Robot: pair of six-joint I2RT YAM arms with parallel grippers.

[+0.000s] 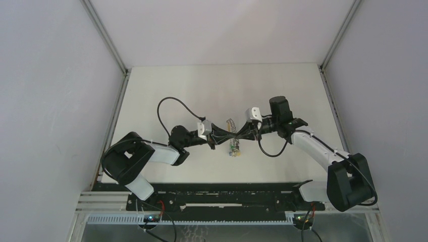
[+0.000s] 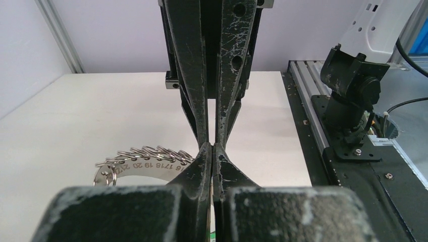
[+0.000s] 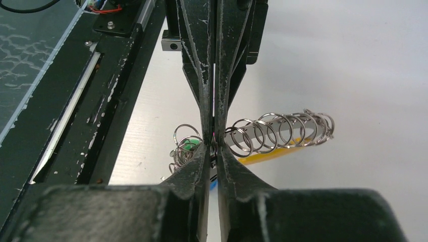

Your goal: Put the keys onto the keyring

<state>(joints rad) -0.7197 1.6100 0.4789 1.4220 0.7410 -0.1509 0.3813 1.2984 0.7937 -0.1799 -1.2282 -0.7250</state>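
The keyring [image 1: 232, 135] is held up over the middle of the table [image 1: 166, 91], well away from every edge, right between the two grippers. It has a long row of little rings [image 3: 277, 130] threaded side by side, all shiny silver. They sit along a flat metal strip [image 2: 144, 165] with small numbers printed on it. A yellow band [image 3: 270, 154] curves under the row. A green tag [image 3: 190, 145] hangs at one end among a few more small rings, on the side toward the near edge.

The left gripper [image 2: 212, 151] has its two fingers pressed tight together. The metal strip runs right up to its tips, but I cannot tell if it is pinched there.

The right gripper [image 3: 214, 146] has its fingers almost together, with only a thin slit between them. Its tips are down among the small rings. I cannot tell what, if anything, is held in them.

The left arm [image 1: 151, 154] bends out to the left and reaches right, well above the table. The right arm [image 1: 313, 146] reaches left the same way. The two grippers point at each other and nearly meet.
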